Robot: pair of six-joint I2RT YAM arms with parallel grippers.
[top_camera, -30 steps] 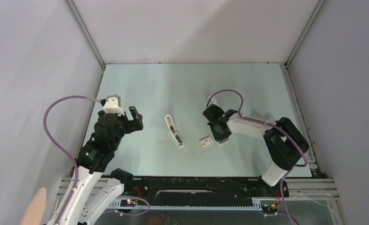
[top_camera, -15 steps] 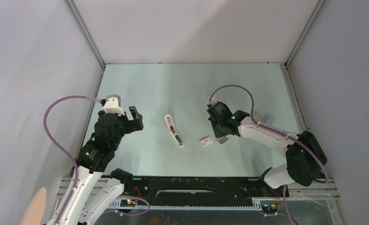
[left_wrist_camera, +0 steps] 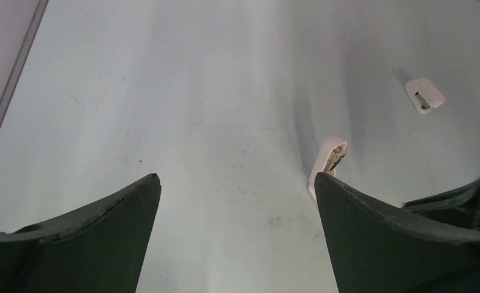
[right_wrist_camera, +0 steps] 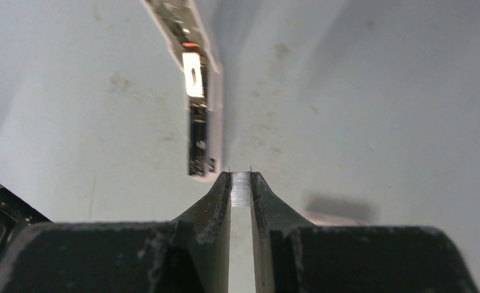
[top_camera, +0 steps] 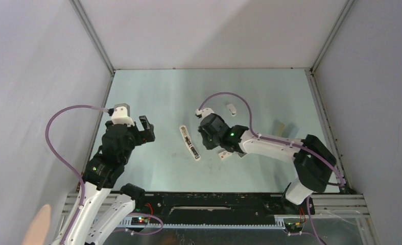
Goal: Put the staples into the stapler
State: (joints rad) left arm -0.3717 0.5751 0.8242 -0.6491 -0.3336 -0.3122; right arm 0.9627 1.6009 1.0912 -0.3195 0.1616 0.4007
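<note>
Right gripper clamps a strip of staples just right of the open stapler. Left gripper — fingers wide apart — hovers well to the left.

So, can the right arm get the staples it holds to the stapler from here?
Probably yes: the right gripper, shut on the staples, hangs just beside the open stapler, nothing between them; the left gripper is off to the side.

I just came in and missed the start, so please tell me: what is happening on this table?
The right gripper holds a strip of staples pinched between its fingers, close to one end of the open stapler lying on the table. The staples are not yet loaded. The left gripper hovers open beside the stapler, holding nothing.
</note>
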